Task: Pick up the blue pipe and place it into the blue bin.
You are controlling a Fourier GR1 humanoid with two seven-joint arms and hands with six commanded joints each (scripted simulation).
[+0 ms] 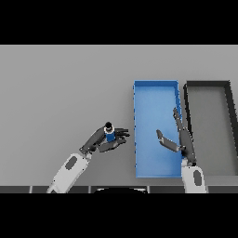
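A short blue pipe [110,135] with a dark top end stands upright in my left hand [104,141], whose fingers and thumb curl round it just left of the blue bin [139,130]. The hand and pipe sit over the grey table, a little apart from the bin's left wall. My right hand [182,141] hovers open over the bin's right side, with straight fingers pointing up and the thumb stretched left.
A dark grey bin [231,135] stands right beside the blue one, at the table's right. The grey table [60,93] stretches wide to the left and back.
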